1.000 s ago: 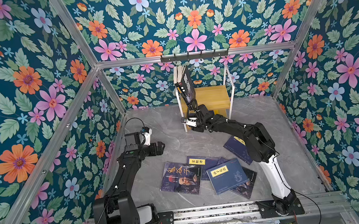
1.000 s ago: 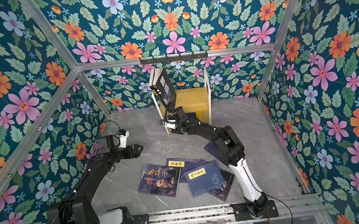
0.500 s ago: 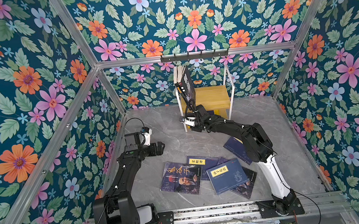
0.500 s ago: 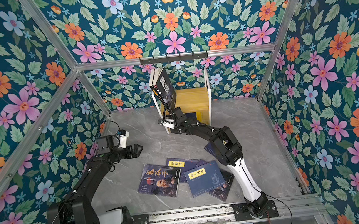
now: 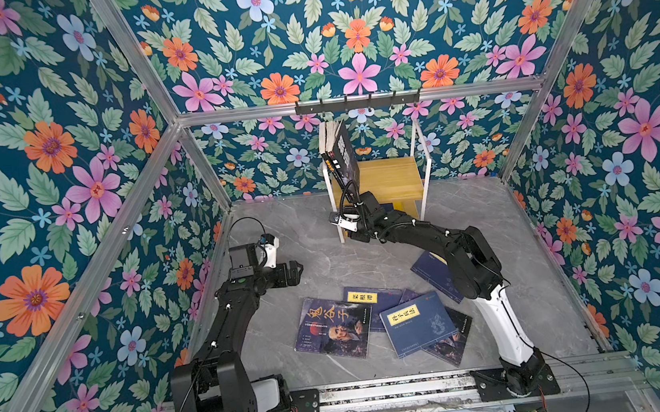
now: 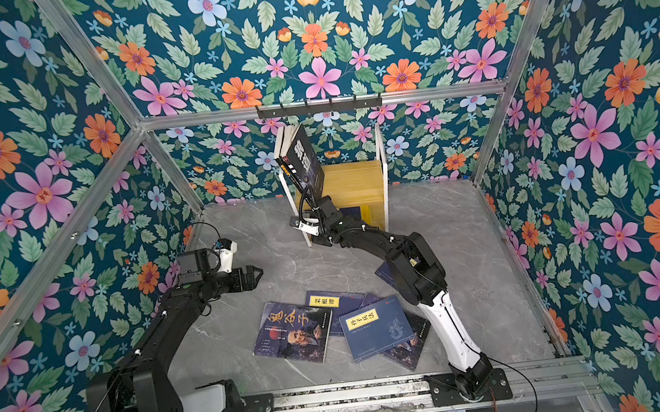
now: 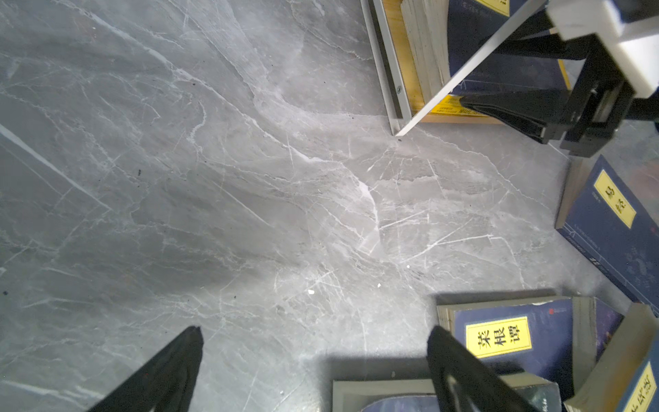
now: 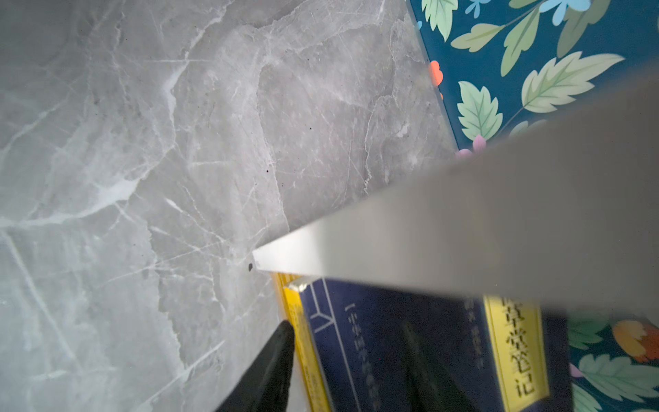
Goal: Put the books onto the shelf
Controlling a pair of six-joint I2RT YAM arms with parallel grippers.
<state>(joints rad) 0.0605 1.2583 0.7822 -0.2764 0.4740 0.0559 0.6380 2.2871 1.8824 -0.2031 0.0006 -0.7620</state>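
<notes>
Piled navy book (image 7: 556,339): yellow label, 菜根谭.
Lone navy book (image 7: 606,242): yellow label, 易经.
Portrait-cover book (image 5: 335,332) on the desk (image 5: 314,233): gold title, 鬼谷子.
Shelved navy book (image 8: 374,314): yellow label ending 草堂笔记; start hidden.
Upright black book (image 6: 304,159): white characters, not legible.

A blurred white shelf post (image 8: 463,221) hides part of the navy book (image 8: 367,321) in the right wrist view.
</notes>
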